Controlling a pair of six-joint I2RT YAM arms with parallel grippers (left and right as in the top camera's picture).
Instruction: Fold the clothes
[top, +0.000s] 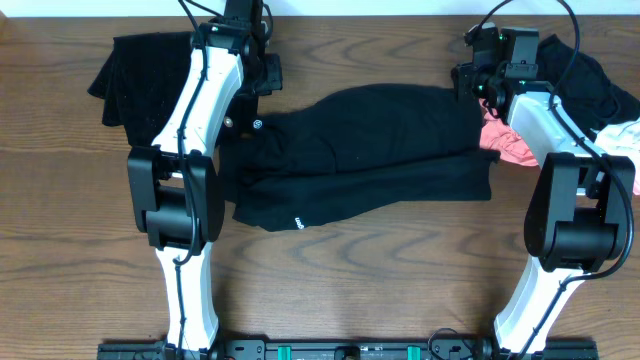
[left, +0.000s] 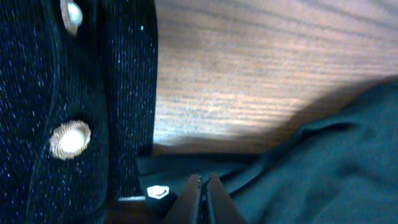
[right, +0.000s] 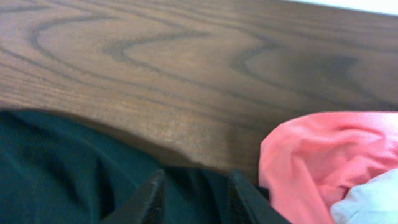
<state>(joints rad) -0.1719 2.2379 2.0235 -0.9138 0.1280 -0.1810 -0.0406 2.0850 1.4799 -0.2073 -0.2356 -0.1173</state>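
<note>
A plain black shirt (top: 380, 140) lies crumpled across the middle of the table, with a small white logo (top: 298, 222) near its front edge. My left gripper (top: 262, 95) is at the shirt's far left corner. In the left wrist view its fingers (left: 204, 180) are pressed together above the black shirt (left: 323, 162), beside a small white tag (left: 157, 191). My right gripper (top: 478, 92) is at the far right corner. In the right wrist view it (right: 196, 177) stands open, with the black cloth (right: 56, 162) lying between its fingers.
A dark sparkly garment (top: 135, 65) with pearl buttons (left: 70, 139) lies at the back left, close to the left gripper. At the right sits a pile of pink cloth (right: 323, 155), white cloth (top: 620, 135) and black cloth (top: 585, 80). Both arm bases stand near the table's front edge.
</note>
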